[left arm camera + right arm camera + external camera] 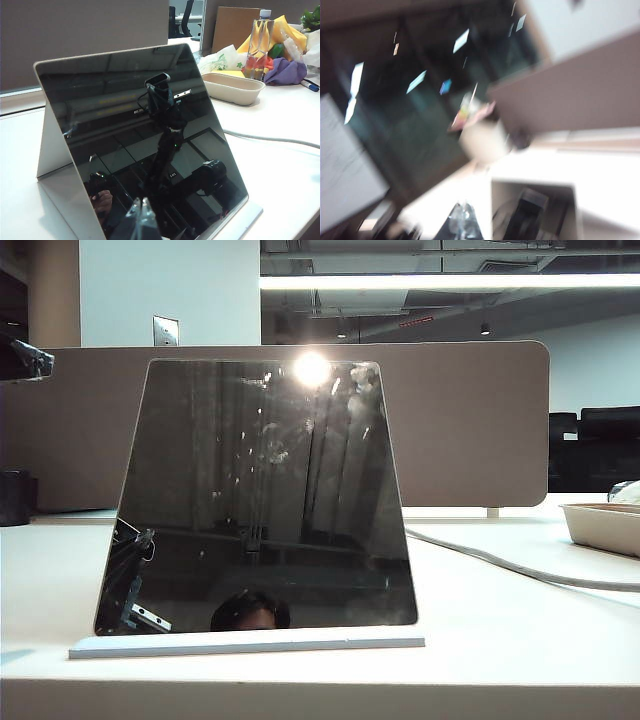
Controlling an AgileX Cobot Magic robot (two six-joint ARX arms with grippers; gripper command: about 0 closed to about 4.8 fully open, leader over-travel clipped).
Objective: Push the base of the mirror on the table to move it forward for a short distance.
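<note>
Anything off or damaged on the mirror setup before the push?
No damage shows. The mirror is smudged and leans back on its base, squarely on the table. A cable trails behind. Left gripper is near the mirror's face; right gripper is too blurred to judge.

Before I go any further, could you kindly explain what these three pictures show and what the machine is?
It is a robot with two arms, each ending in two-finger jaws. One picture comes from a fixed camera facing the table; the others come from wrist cameras. A dark mirror stands on a flat white base, with a beige tray and a cable beside it. The left gripper hovers before the mirror, with nothing seen in its jaws. The right gripper is only a blur above the table.
</note>
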